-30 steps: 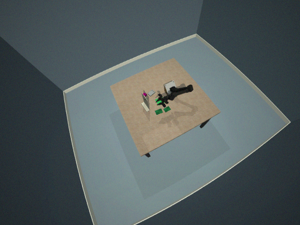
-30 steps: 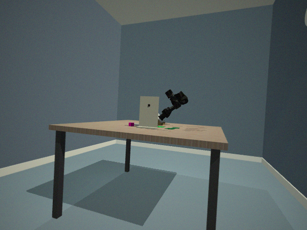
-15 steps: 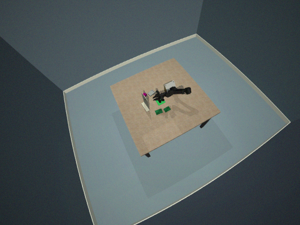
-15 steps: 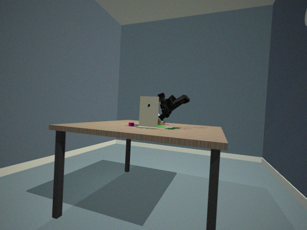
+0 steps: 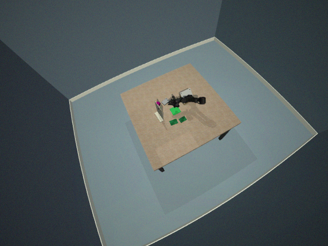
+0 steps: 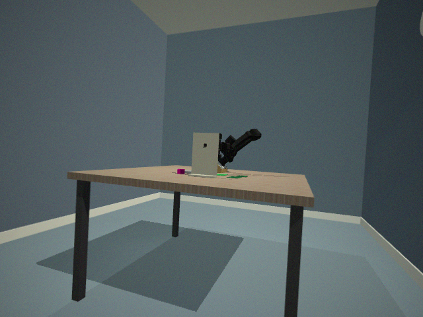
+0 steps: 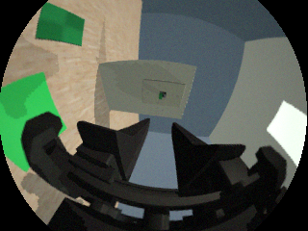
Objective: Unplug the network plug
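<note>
The upright panel (image 5: 159, 110) (image 6: 204, 160) (image 7: 122, 87) stands on the table. In the wrist view, a tiny dark and green plug (image 7: 162, 95) shows at the socket on the panel's face. Its tab is too small to make out. My gripper (image 7: 161, 123) (image 5: 169, 103) is partly open, with nothing between its fingers. It points at the panel from a short distance and touches nothing that I can see. In the exterior view the panel hides part of it. A bright green square (image 5: 175, 110) (image 7: 43, 103) lies on the table, beside and below my gripper.
Two dark green patches (image 5: 173, 122) (image 7: 60, 26) lie beyond the bright square. A magenta cube (image 5: 158, 102) (image 6: 180, 171) is by the panel's far end. A small grey flat piece (image 5: 165, 101) lies near the gripper. A white-topped box (image 5: 186, 92) stands beside the arm.
</note>
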Motion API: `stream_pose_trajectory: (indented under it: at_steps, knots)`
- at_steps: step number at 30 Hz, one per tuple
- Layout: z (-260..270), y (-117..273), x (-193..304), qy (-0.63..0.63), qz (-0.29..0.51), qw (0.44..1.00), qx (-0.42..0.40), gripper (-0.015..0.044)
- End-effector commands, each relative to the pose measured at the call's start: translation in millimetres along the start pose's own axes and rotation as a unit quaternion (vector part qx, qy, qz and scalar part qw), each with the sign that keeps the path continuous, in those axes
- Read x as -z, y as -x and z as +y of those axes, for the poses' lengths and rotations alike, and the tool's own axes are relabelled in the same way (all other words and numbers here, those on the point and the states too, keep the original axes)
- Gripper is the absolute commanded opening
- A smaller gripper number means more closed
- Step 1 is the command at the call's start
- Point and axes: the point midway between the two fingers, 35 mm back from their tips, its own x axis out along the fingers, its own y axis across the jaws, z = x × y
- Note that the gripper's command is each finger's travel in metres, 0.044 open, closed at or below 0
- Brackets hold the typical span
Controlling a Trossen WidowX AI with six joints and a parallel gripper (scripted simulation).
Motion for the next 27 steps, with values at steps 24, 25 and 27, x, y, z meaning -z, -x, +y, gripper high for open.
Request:
stream_pose_trajectory:
  at_steps: [24,25,27]
  knots:
    - [3,-56,-10,0.018,0.002,1.0,0.001,0.0156]
    - [3,-57,-11,0.018,0.002,1.0,0.001,0.0156]
    - [3,-60,-12,0.018,0.002,1.0,0.001,0.0156]
